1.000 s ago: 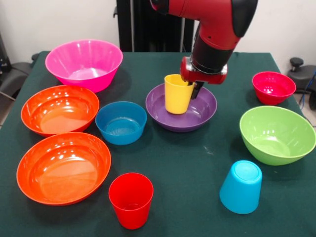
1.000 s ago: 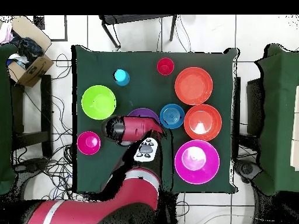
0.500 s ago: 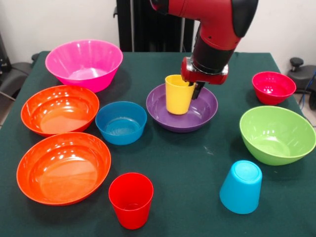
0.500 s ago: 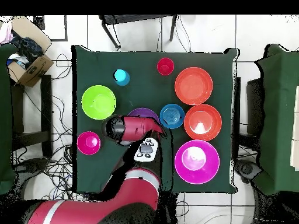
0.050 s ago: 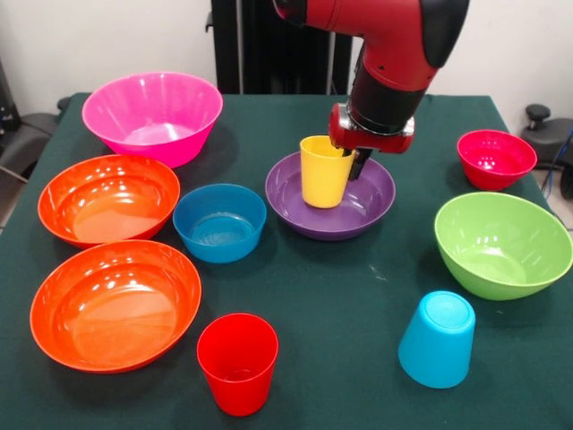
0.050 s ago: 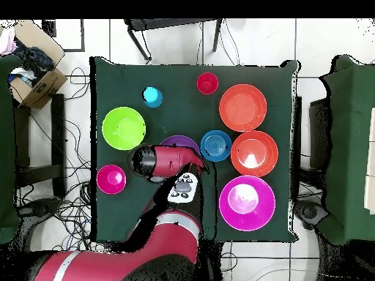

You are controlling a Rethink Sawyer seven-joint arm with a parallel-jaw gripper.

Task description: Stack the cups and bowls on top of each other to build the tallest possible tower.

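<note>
My gripper [image 5: 351, 159] is shut on the far rim of the yellow cup [image 5: 324, 175]. The cup stands upright, slightly tilted, inside the wide purple bowl [image 5: 295, 208] at the table's middle. One dark finger [image 5: 358, 167] shows behind the cup. In the overhead view the arm [image 6: 162, 161] covers the cup and most of the purple bowl [image 6: 176, 140]. The red cup [image 5: 237, 363] stands upright at the front. A light blue cup [image 5: 437, 339] stands upside down at the front right. No pile of bowls shows; each bowl lies on its own.
Left of the purple bowl lie a small blue bowl [image 5: 219, 222], two orange bowls [image 5: 107, 199] [image 5: 115, 305] and a magenta bowl [image 5: 152, 116]. To the right sit a lime green bowl [image 5: 501, 244] and a small crimson bowl [image 5: 495, 159].
The gripper, the yellow cup and the purple bowl have shifted together very slightly to the right. Nothing else has moved.
</note>
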